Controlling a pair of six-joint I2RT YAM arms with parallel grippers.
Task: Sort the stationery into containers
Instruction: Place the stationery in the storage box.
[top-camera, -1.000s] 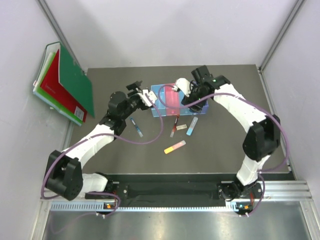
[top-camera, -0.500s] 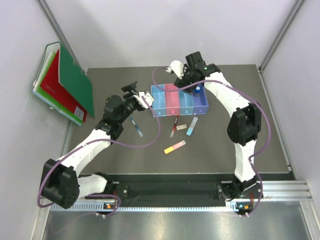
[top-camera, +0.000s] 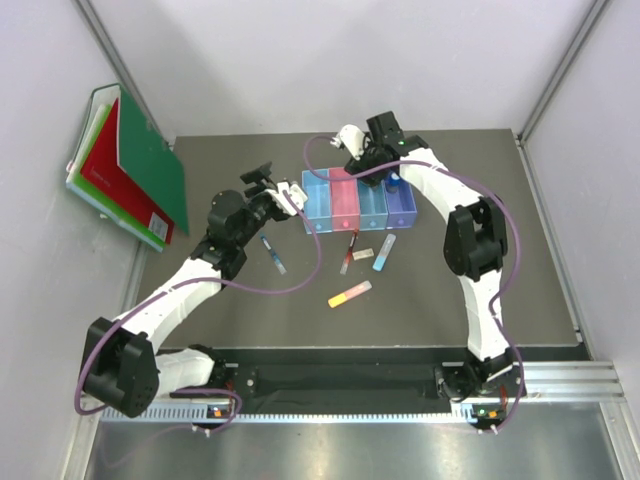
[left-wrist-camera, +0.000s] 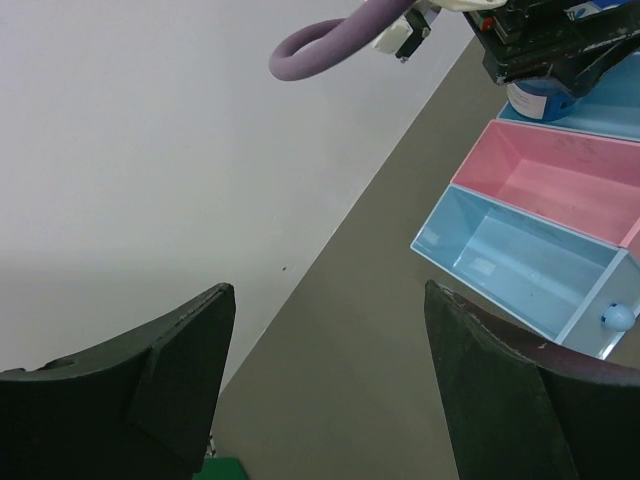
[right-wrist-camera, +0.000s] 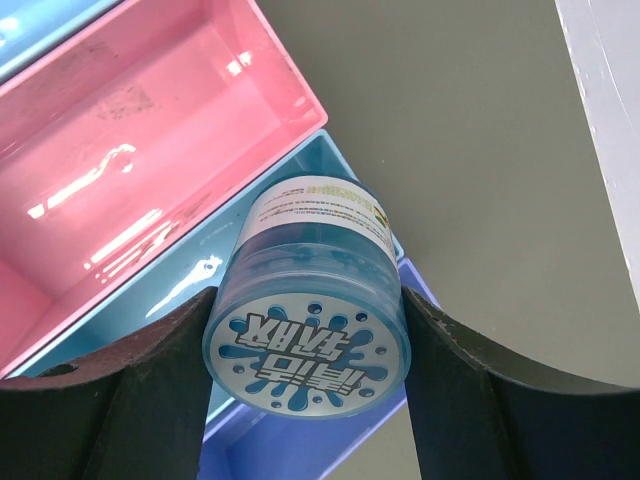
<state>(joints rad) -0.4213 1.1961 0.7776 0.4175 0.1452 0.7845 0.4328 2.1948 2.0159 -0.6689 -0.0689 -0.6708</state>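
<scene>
In the top external view, the containers were seen as a row of four joined translucent bins on the dark surface, coloured light blue, pink, blue and violet-blue from left to right. The right gripper was placed over the far end of the row, with the round blue tin held at the line between the blue and violet-blue bins. The left gripper was found just left of the light-blue bin. Near of the row lay the blue pen, the red-black pen, the beige eraser and the light-blue stick. The yellow-pink stick lay nearer still. Green and red folders were propped against the left wall.

In the left wrist view, the jaws of the left gripper were seen wide apart with nothing between them. The light-blue and pink bins were shown empty, and the tin was visible beyond them under the right gripper.

In the right wrist view, the jaws of the right gripper were clamped on the tin. It was shown as a squat translucent blue cylinder with a pale printed label round its side and white lettering and dots on its flat end. It was positioned over the blue bin's end wall; whether it touched the bin could not be told.
</scene>
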